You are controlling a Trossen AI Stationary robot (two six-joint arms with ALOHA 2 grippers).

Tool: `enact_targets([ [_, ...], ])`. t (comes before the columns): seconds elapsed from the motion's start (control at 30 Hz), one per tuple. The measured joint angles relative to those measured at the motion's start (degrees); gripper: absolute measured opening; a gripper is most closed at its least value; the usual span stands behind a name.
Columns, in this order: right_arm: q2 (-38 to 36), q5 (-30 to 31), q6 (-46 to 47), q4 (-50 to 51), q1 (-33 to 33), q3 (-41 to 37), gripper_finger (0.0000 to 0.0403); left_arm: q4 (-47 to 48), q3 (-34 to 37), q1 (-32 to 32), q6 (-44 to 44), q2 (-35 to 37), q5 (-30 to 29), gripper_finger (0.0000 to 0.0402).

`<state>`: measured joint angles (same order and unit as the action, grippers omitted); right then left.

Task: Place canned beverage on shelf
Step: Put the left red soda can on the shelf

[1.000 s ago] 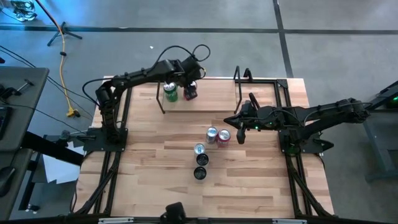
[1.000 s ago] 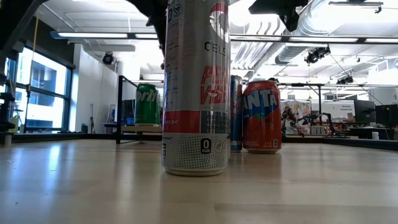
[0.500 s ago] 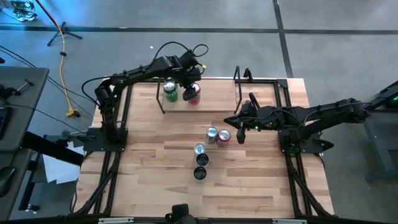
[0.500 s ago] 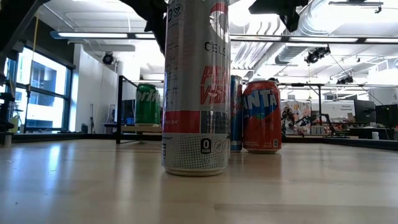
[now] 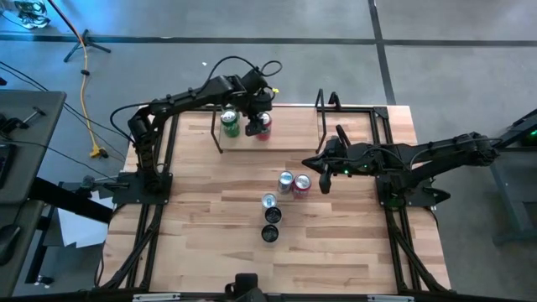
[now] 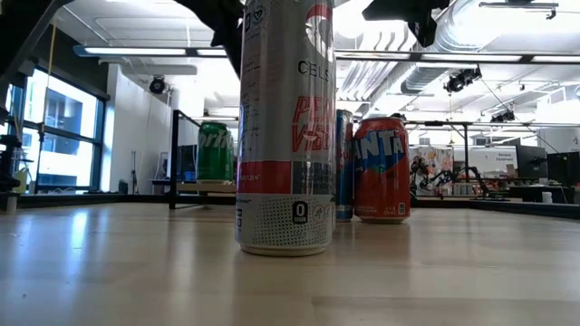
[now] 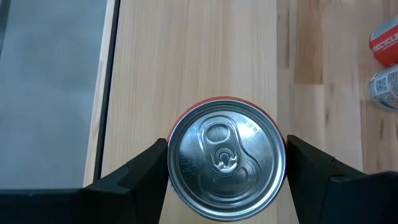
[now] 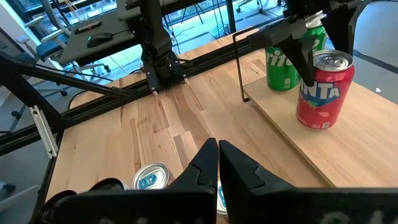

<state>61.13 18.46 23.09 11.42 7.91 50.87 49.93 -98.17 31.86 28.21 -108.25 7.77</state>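
while i hold over the shelf (image 5: 268, 138): red can (image 7: 226, 158) stands on it, beside green can (image 5: 229, 124).
left gripper (image 7: 226, 168): fingers apart, flanking can, apparently clamping.
right gripper (image 8: 217, 163): together, idle mid-table.
handling: i judge it rigid, smooth, slippery; grip mid-wall.

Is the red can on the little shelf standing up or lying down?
Standing up. The red can rests on its base on the shelf, and the left wrist view shows its round top between the left gripper's fingers.
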Motion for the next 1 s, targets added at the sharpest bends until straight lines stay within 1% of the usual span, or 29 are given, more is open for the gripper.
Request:
enact_targets([
  [0.63, 0.0, 0.0, -0.6, 0.0, 0.0, 0.0, 0.0, -0.1, 0.0, 0.0, 0.0, -0.1, 0.0, 0.0227],
  [1.0, 0.0, -0.7, -0.6, 0.0, 0.0, 0.0, 0.0, -0.8, -0.3, -0.2, -2.0, -2.3, -0.8, 0.0228],
])
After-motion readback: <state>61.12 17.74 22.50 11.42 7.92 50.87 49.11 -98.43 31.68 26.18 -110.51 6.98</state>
